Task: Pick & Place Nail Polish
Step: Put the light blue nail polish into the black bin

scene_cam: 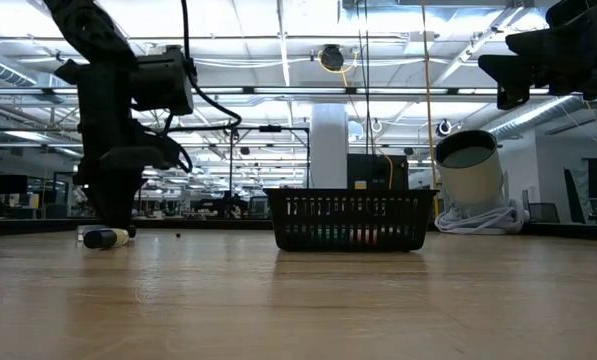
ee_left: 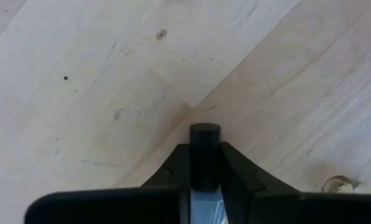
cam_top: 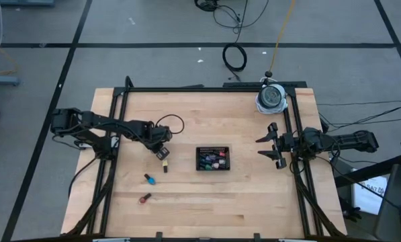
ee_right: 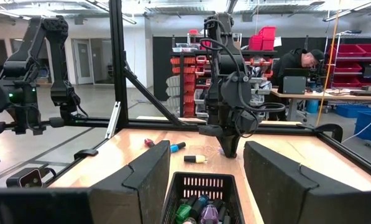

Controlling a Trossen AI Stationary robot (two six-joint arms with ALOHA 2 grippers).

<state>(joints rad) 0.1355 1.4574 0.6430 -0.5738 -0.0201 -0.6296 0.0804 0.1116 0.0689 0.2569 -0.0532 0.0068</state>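
My left gripper (cam_top: 161,152) points down at the table, left of the middle, shut on a nail polish bottle whose dark cap (ee_left: 205,149) sticks out past the fingertips. A yellow bottle (cam_top: 165,165) lies on its side right beside it. A blue bottle (cam_top: 148,178) and a red one (cam_top: 145,198) lie nearer the front edge. Several more bottles fill the black mesh tray (cam_top: 212,148) at mid-table. My right gripper (cam_top: 275,144) hangs open and level over the table's right edge, holding nothing. My left gripper pinches the bottle between its two fingers (ee_left: 235,165), coming from above and pointing down. The fingers sit where the dark cap (ee_left: 205,177) meets the pale body, which shows far back between them. The bottle rests on the wood.
A white cylinder (cam_top: 271,97) on a coiled cable stands at the far right corner. Black frame rails (cam_top: 116,134) run along the table's left, right and far edges. A person (ee_right: 303,62) sits at a desk well beyond the table. Bare wood lies between the tray and the front edge.
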